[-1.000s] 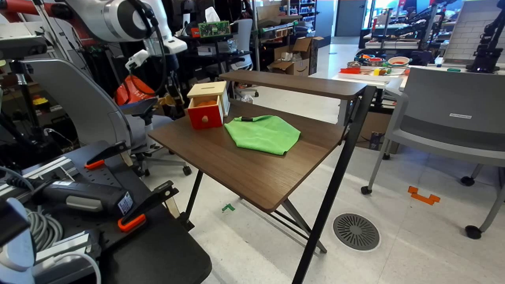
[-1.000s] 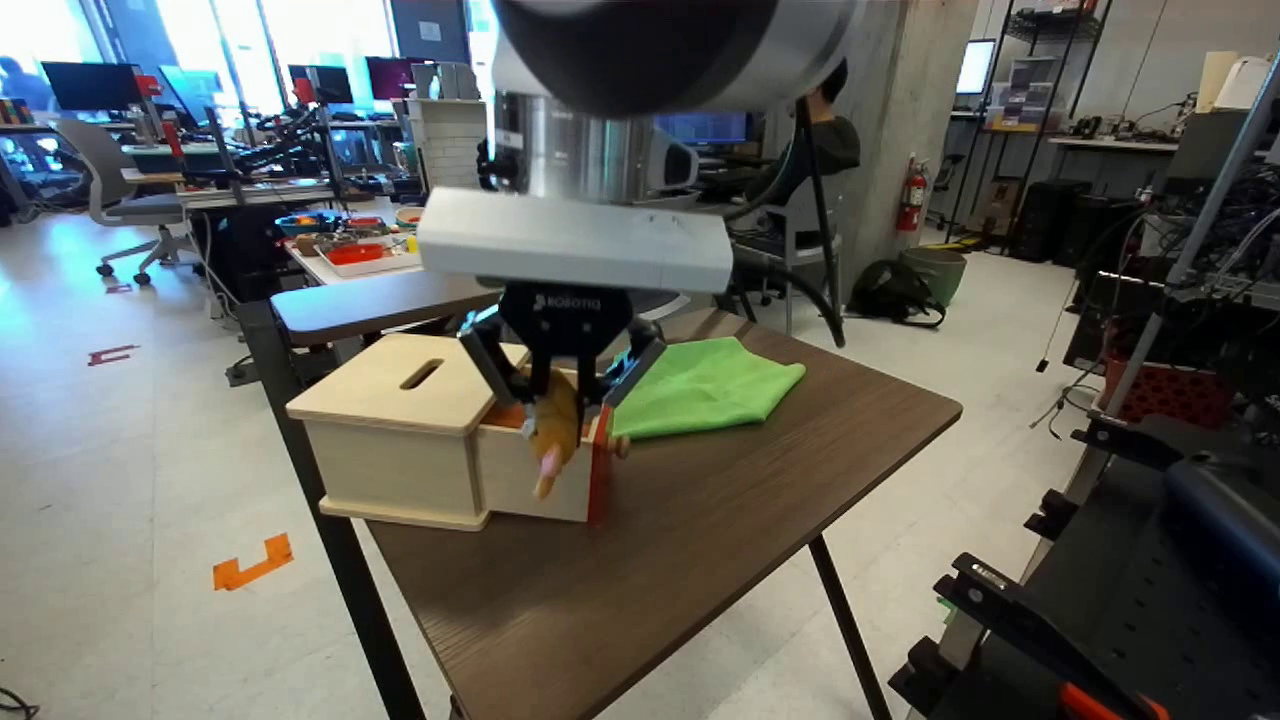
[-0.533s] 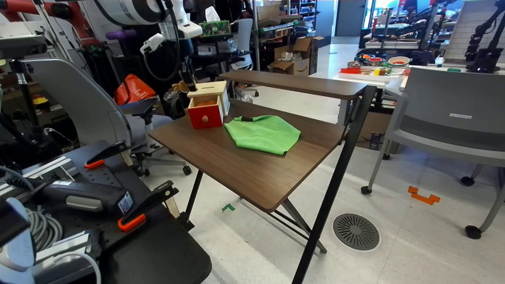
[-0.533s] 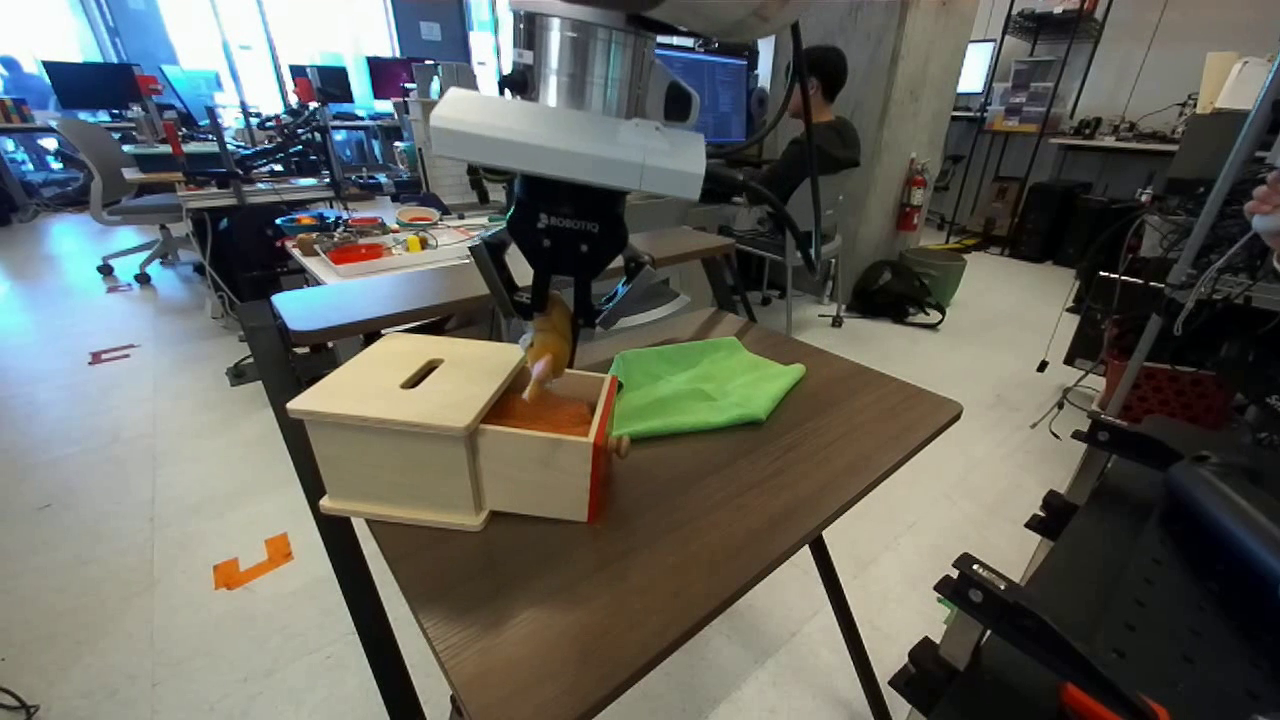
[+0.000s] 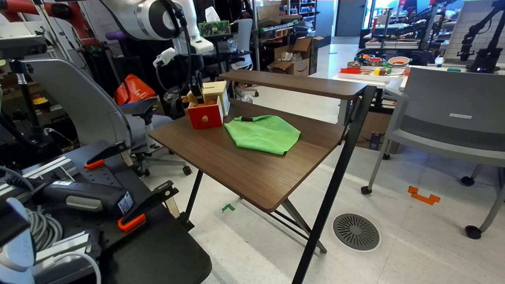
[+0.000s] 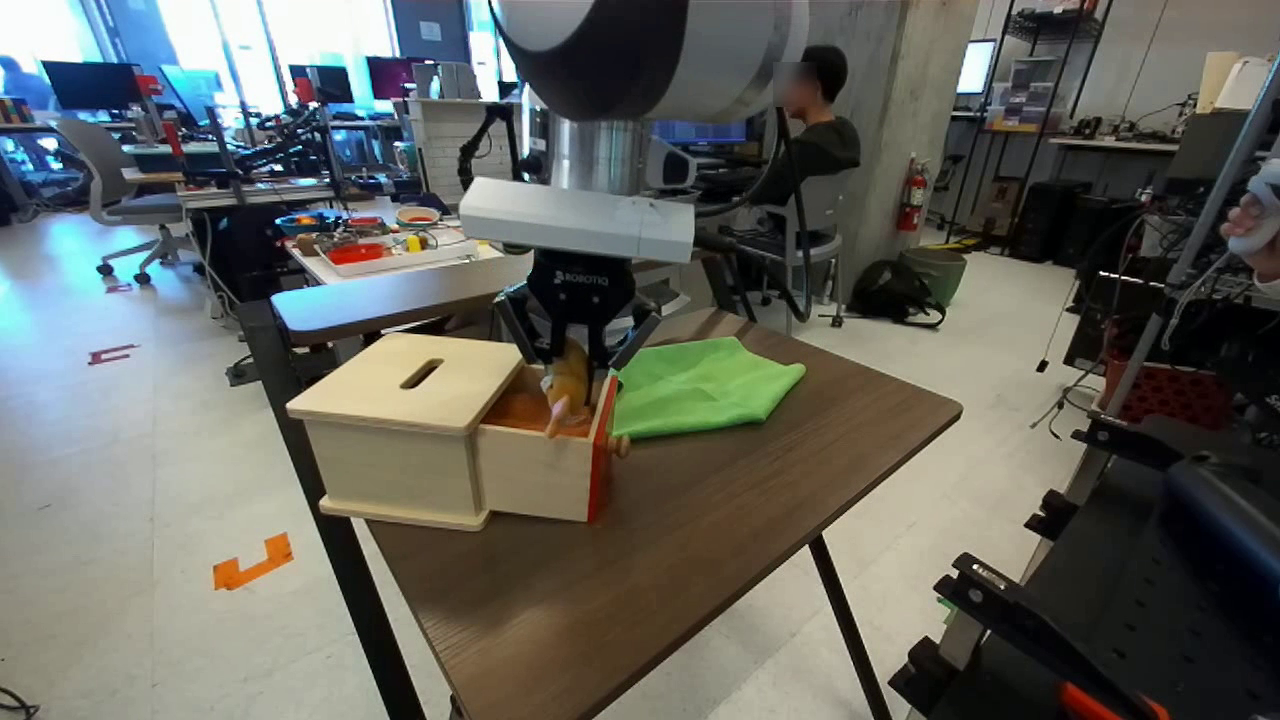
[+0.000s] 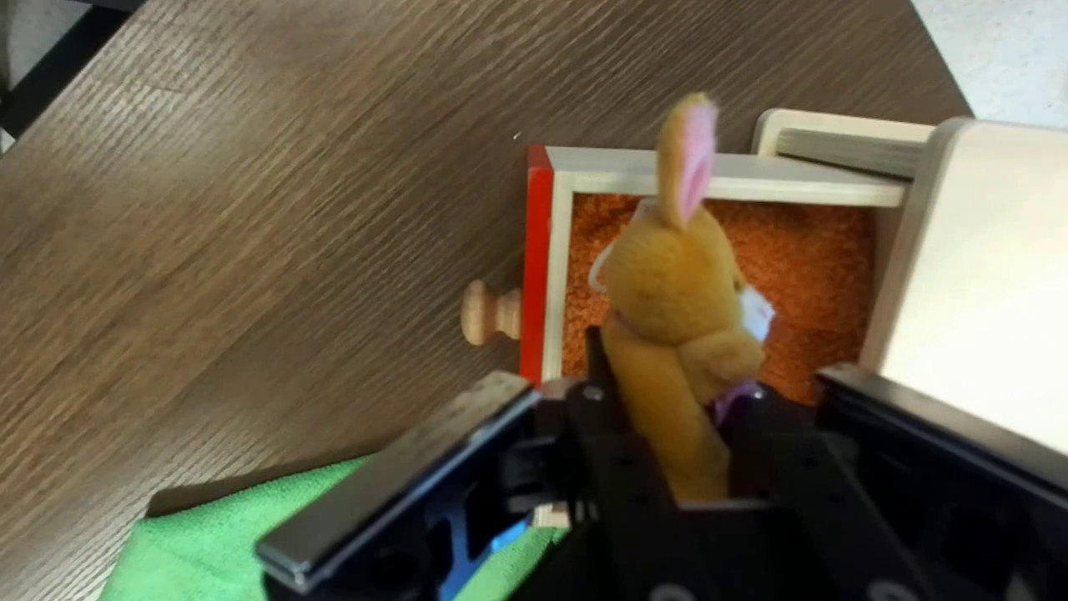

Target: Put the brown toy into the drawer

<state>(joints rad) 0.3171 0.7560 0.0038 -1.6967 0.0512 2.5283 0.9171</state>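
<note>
Pinching plush toy (long-eared): gripper over wooden drawer.

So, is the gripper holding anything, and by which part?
Yes: the gripper has the brown toy pinched by its body, below the head.

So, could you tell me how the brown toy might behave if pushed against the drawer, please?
The brown toy probably squashes rather than cracks, given its fuzzy, plush-looking surface. Its long ear may bend on contact, looking thin and soft.
</note>
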